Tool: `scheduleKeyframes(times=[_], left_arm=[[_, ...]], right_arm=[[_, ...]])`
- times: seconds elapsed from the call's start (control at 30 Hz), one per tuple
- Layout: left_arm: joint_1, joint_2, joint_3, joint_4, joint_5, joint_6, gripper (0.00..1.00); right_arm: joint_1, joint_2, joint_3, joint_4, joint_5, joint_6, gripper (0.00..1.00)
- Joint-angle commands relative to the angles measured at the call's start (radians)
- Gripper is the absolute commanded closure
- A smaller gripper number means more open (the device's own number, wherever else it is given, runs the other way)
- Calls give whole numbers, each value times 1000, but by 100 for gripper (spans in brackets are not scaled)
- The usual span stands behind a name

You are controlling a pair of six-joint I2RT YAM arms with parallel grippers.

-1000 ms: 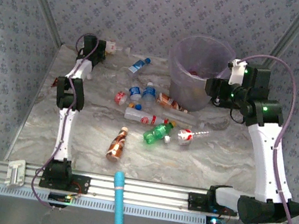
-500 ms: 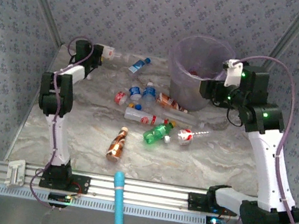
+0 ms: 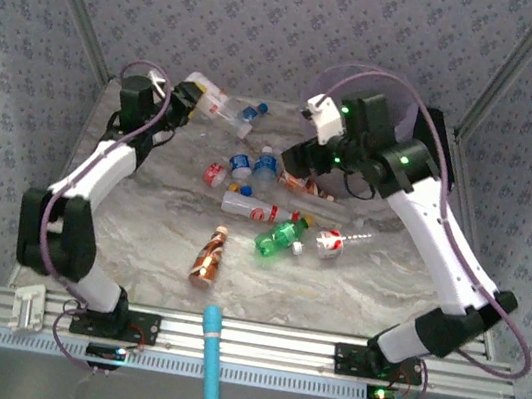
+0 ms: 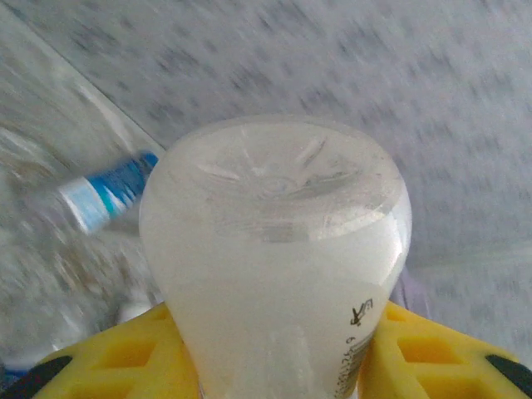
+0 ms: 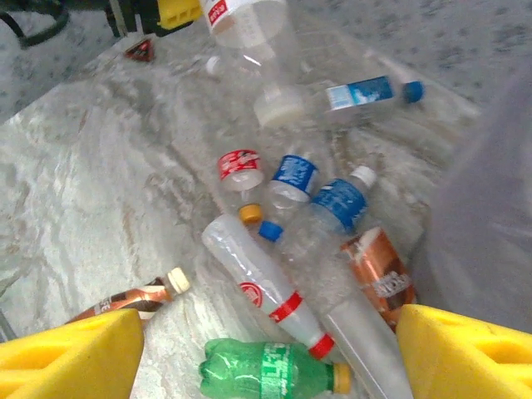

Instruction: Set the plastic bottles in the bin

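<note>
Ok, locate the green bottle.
In the top view the green bottle lies on its side near the centre, beside the clear red-capped bottle and left of the red-and-white bottle.

My left claw (image 3: 184, 97) holds one bottle (image 3: 212, 104) above the far left of the table (image 3: 375, 278). The other plastic bottles (image 3: 264, 209) lie clustered mid-table, left of the bin (image 5: 490, 199). A pen-shaped tool (image 3: 211, 358) crosses the near rail (image 3: 303, 348).
</note>
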Motion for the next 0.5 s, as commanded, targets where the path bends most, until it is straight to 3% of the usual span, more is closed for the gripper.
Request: scheduleKeyframes(times=[0.0, 0.13, 0.33, 0.47], left_arm=[[-65, -116, -44, -130, 99, 161, 70], [-147, -180, -86, -116, 151, 155, 75], [-240, -165, -96, -34, 181, 129, 77], [-258, -146, -89, 16, 193, 99, 78]], right_arm=[[12, 93, 69, -62, -72, -43, 13], [13, 209, 117, -55, -157, -54, 0], [-26, 259, 95, 1, -352, -39, 0], [-44, 273, 91, 2, -397, -28, 3]])
